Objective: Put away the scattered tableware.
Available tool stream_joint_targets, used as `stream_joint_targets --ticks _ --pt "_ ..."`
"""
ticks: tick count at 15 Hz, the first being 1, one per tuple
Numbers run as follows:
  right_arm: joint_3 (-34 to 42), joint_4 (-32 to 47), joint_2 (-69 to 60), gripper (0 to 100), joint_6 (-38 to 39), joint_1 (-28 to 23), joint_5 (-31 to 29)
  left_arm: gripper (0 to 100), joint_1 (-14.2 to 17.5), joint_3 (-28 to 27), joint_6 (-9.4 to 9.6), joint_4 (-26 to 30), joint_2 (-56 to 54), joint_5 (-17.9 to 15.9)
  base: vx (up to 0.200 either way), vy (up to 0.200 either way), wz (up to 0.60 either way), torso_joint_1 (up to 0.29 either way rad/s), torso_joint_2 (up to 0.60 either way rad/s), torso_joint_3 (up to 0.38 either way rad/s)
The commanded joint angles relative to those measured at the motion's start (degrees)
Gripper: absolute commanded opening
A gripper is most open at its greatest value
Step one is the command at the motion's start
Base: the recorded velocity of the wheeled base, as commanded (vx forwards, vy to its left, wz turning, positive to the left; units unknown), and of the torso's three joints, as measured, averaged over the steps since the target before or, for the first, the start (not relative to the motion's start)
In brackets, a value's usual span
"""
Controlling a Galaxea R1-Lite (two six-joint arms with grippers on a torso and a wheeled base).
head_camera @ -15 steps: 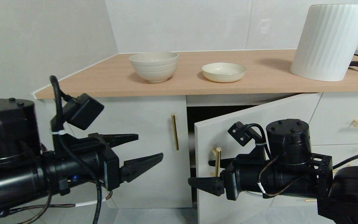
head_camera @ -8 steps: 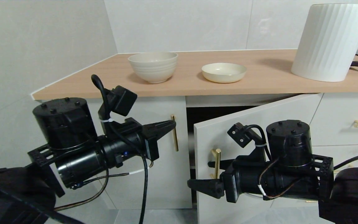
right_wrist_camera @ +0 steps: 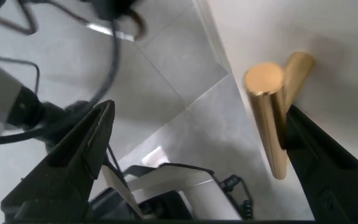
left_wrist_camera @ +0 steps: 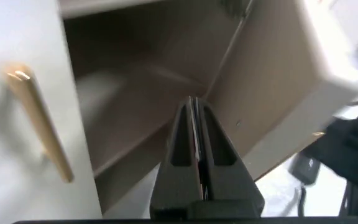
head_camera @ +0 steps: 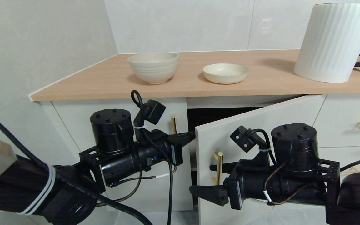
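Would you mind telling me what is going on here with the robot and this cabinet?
The robot's right claw is open, with the gold handle of the right cabinet door between its fingers; that door stands partly open. Its left claw is shut and points into the dark gap beside that door. The bowl and the shallow dish sit untouched on the countertop, so no tableware has been put away yet.

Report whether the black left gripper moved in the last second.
Yes. The left gripper went rightward, past the closed door's brass bar handle, reaching the dark cabinet gap.
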Motion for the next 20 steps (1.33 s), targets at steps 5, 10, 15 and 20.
stream_joint_targets --ticks 5,10,15,20 --pt "1.42 -2.27 0.42 100 -0.95 1.77 -0.01 0 -2.21 -2.74 -0.04 0.07 4.55 -0.01 0.0 0.0 0.0 0.0 0.0 0.0" --pt "0.98 -2.27 0.33 100 -1.04 0.8 -0.18 0 -4.67 -3.8 -0.04 -0.19 3.94 0.17 0.0 0.0 0.0 0.0 0.0 0.0" --pt "0.19 -5.26 0.25 100 -1.39 -8.16 -0.45 0 -5.38 -3.09 -0.12 -0.28 2.88 0.34 0.0 0.0 0.0 0.0 0.0 0.0" --pt "0.01 -7.98 -0.1 100 -4.55 -15.81 -0.71 0 -6.61 -3.27 -0.56 -0.28 3.59 0.17 0.0 0.0 0.0 0.0 0.0 0.0"
